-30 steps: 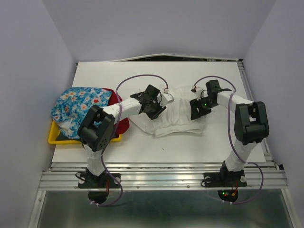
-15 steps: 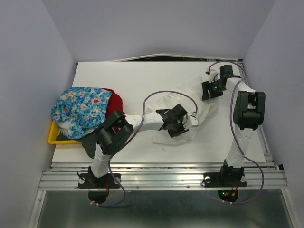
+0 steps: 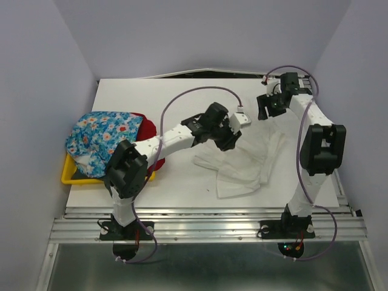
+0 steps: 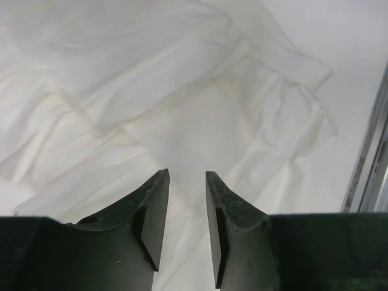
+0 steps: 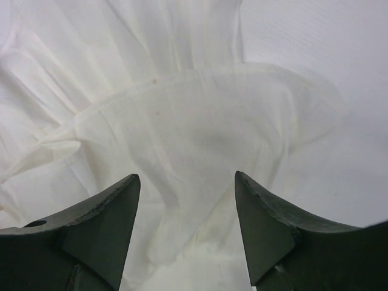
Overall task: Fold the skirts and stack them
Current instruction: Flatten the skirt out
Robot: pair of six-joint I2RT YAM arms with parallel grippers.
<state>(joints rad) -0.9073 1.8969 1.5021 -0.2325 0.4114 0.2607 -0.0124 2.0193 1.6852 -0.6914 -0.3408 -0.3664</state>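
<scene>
From above, we are seeing the white skirt lying crumpled and spread out on the right half of the table, between the table's middle and its near edge. The left gripper is hanging over the part of that skirt closest to the table's middle. The right gripper is hanging near the table's far right corner, over the cloth's far part. At the table's left edge, the blue flowered skirt is lying heaped over the yellow tray. The red skirt is showing beside it, toward the table's middle.

Through the left wrist camera, we are seeing the left gripper with its fingers standing a narrow gap apart and gripping nothing. The white skirt is lying wrinkled beneath it, and a bare strip of table is showing beyond the hem.

Through the right wrist camera, we are seeing the right gripper with its fingers spread wide and holding nothing. The white skirt is lying in pleats below, with bare table showing beside it.
</scene>
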